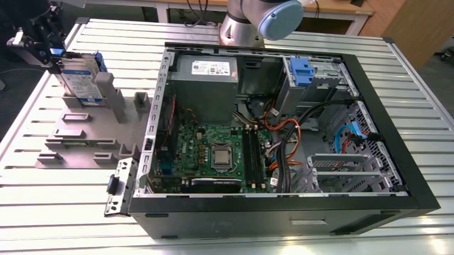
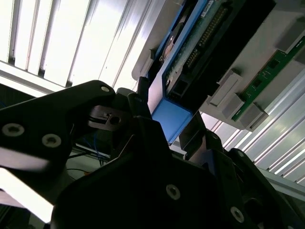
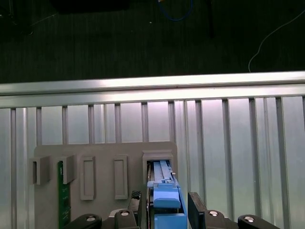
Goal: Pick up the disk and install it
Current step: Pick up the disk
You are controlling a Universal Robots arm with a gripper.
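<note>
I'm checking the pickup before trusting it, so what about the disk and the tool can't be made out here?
Exterior view: the grey plastic holder hides the lower edge of the flat silver blue-framed disk.
Second wrist view: the black tool covers the disk's near end.
First wrist view: the picture's edge cuts off both.

Silver, blue-framed disk [image 1: 76, 79]; grey holder [image 1: 78, 135]; green motherboard [image 1: 202, 139]; black case [image 1: 398, 159]
</note>
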